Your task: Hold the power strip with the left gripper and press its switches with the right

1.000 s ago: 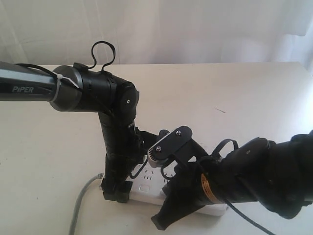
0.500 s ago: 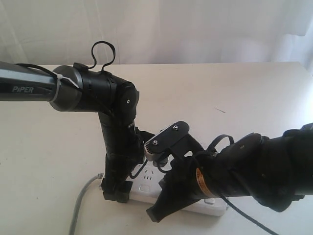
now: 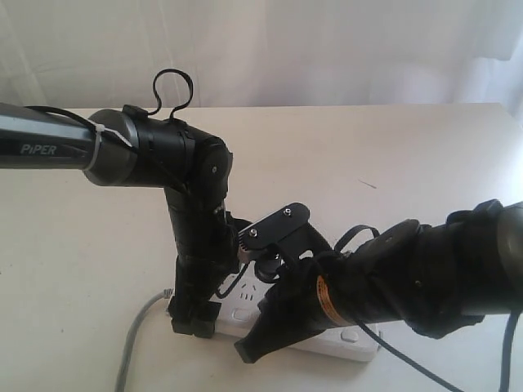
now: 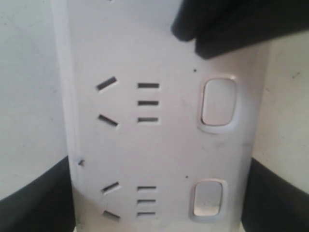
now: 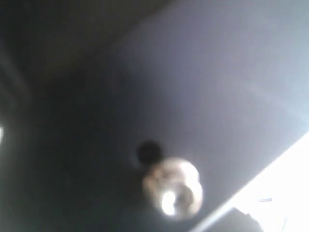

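Note:
The white power strip (image 3: pixel 242 310) lies near the table's front edge, its grey cord (image 3: pixel 133 343) trailing off its left end. My left gripper (image 3: pixel 194 322) points straight down and is shut on the strip's left end. In the left wrist view the strip (image 4: pixel 164 145) fills the middle, with black fingers (image 4: pixel 34 203) against both long sides. Two switches (image 4: pixel 218 102) show there. My right gripper (image 3: pixel 249 349) is shut, and its tip (image 4: pixel 227 29) covers the switch row just past them. The right wrist view is a dark blur.
The pale table (image 3: pixel 392 163) stretches behind both arms to a white curtain (image 3: pixel 327 49). The right arm's bulk (image 3: pixel 425 286) lies over the strip's right half. A blurred shiny round part (image 5: pixel 171 188) sits close to the right wrist camera.
My right gripper has slid left along the strip toward the left gripper, its tip a little farther from the table's front edge. The left arm and the strip have not moved.

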`<state>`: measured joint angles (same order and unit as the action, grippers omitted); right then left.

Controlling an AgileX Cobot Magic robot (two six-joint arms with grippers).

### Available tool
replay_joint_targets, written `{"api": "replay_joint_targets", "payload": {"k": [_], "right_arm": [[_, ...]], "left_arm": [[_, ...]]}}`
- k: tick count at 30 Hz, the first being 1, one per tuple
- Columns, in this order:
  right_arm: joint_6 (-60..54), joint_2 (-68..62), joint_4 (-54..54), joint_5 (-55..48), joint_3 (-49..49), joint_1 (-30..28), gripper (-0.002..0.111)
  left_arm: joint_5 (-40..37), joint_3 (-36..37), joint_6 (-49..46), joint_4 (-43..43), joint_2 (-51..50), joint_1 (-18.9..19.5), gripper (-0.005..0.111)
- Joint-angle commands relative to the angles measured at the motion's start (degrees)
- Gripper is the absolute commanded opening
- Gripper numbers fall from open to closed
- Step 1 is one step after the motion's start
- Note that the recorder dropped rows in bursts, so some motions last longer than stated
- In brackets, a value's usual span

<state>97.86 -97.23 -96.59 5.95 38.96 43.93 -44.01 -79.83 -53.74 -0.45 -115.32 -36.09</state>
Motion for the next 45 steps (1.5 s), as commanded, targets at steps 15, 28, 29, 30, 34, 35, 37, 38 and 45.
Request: {"api": "replay_joint_targets", "payload": {"k": [15,28,29,30,34,35,37,38,45], "right_arm": [[-0.08,-0.37,-0.71,3.0,-4.4,-0.03,0.0],[1.61,-0.37,-0.69,5.26,-4.4,-0.03,0.0],[1.88,-0.37,-0.69,5.53,-4.53,-0.03,0.0],[2.73,-0.37,-0.81,5.94,-5.39,-0.03,0.0],[2.87,-0.37,-0.82,5.7,-7.66,-0.03,0.0],[2.46,-0.37,-0.82,5.99,-7.66,-0.03,0.0],[1.08,0.32,-0.82,6.12,-7.66,-0.03,0.0],[1.08,0.91,-0.82,6.12,-7.66,-0.03,0.0],[1.08,12.26,-0.82,6.93,-7.66,-0.03,0.0]], "left_arm": [[-1.44,0.42,-0.16,-1.46,-0.09,0.01,0.0],[-1.54,0.42,-0.16,-1.42,-0.09,0.01,0.0],[-1.65,0.42,-0.16,-1.42,-0.09,0.01,0.0],[-1.65,0.42,-0.16,-1.42,-0.09,0.01,0.0],[-1.43,0.42,-0.16,-1.42,-0.09,0.01,0.0],[-1.43,0.42,-0.16,-1.42,-0.09,0.01,0.0],[-1.65,0.42,-0.16,-1.42,-0.09,0.01,0.0],[-1.65,0.42,-0.16,-1.42,-0.09,0.01,0.0],[-1.77,0.42,-0.16,-0.53,-0.09,0.01,0.0]]}}
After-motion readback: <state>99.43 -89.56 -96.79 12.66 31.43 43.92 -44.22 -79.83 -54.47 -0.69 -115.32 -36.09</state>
